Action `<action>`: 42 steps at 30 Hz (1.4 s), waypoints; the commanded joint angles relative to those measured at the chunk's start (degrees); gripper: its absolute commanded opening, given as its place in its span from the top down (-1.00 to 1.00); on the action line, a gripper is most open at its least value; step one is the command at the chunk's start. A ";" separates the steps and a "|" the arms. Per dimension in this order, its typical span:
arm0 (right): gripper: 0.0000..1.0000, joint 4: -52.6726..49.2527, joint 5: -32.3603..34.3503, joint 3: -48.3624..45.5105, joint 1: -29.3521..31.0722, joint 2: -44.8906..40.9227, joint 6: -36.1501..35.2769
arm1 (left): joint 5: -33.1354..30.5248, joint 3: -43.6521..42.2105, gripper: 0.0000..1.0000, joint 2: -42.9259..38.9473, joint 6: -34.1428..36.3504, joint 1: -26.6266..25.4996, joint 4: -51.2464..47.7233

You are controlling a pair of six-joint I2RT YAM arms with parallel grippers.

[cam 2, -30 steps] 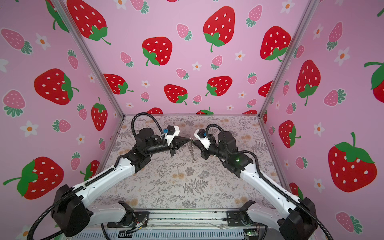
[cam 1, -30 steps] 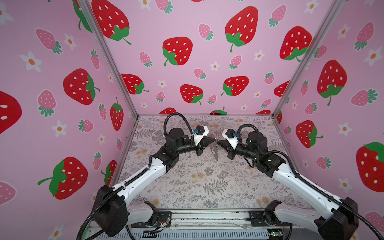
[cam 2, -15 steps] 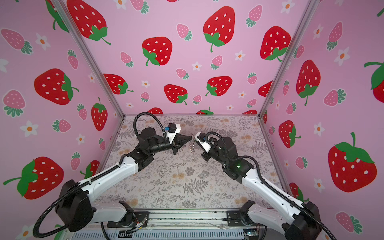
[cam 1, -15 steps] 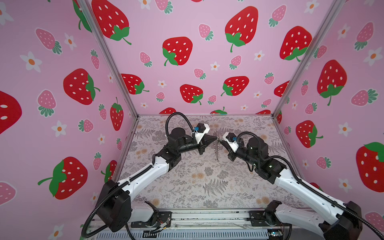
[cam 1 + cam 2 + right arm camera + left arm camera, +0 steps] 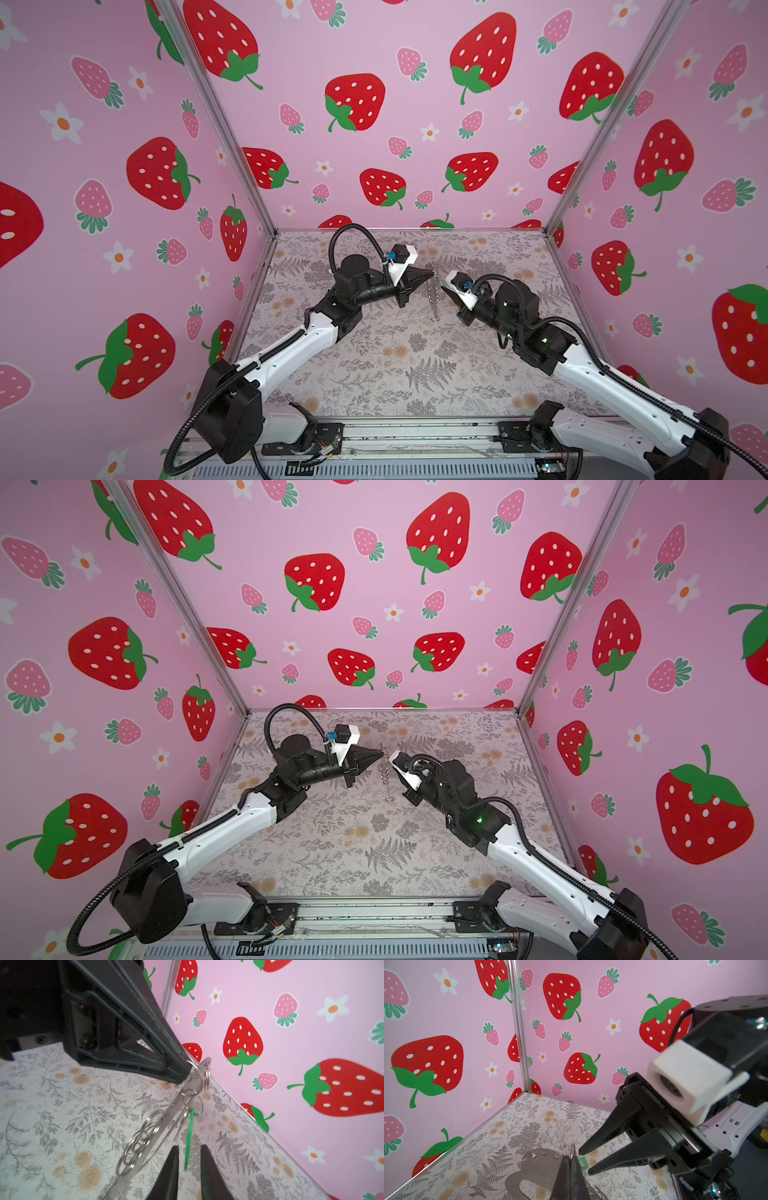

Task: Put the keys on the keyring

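The left gripper [image 5: 185,1072] is clamped together on the upper end of the flat, curved, silver-grey metal keyring [image 5: 166,1124], holding it up above the floral-printed table [image 5: 415,374].

In both top views the keyring shows only as a thin edge-on strip hanging from the left gripper [image 5: 430,274], between it and the right gripper [image 5: 444,287]. The right gripper's jaws are hidden there under its white camera housing, and the tag is too small to make out.

The right wrist view gives the detail. A row of small silver metal rings [image 5: 141,1142] dangles along the keyring's edge. The small bright green rectangular plastic key tag [image 5: 190,1136] hangs from one of the upper rings, seen edge-on. It hangs down between the right gripper's two black fingers [image 5: 170,1172], which stand apart with a gap on either side of it.

The left wrist view shows the keyring's broad curved face [image 5: 537,1165] pinched in the closed left gripper [image 5: 569,1159], and the right gripper [image 5: 585,1162] from the front, jaws parted. A corner of the green tag [image 5: 582,1162] peeps out just beside the left fingers.
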 commanded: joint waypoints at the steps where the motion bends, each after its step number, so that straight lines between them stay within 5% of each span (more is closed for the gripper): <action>1: 0.38 -2.30 0.89 0.33 0.06 -2.87 -1.87 | 3.16 2.00 1.00 -0.05 0.78 0.43 2.67; 6: 0.51 -3.89 -12.63 4.68 -1.12 -3.42 0.62 | 8.93 3.23 1.00 -0.20 3.55 0.61 -0.46; 12: 0.55 -6.05 -19.26 8.23 -2.87 -0.80 3.92 | 12.55 4.13 1.00 -0.84 6.22 0.79 -3.31; 25: 0.55 -7.85 -23.11 9.18 -5.44 1.36 6.02 | 15.04 4.32 1.00 -2.25 9.04 0.87 -5.82; 42: 0.91 -8.26 -27.81 9.40 -6.15 2.71 5.73 | 18.42 5.18 1.00 -1.63 9.31 0.86 -6.20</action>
